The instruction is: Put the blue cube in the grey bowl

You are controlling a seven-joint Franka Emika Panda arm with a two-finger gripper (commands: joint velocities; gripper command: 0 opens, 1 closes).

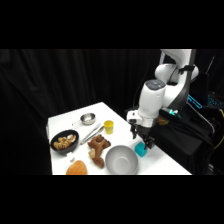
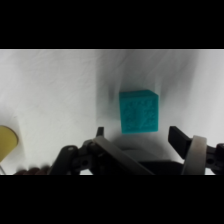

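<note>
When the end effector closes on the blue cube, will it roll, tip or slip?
The blue cube has flat faces and sits flat on the white table, so it probably will not roll. Its sides look equal, so tipping seems unlikely. Its face looks slightly textured in the wrist view, so it may hold rather than slip; weight cannot be told.

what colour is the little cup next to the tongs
Yellow. The small cup shows best in the side view, on the table behind the grey bowl.
</note>
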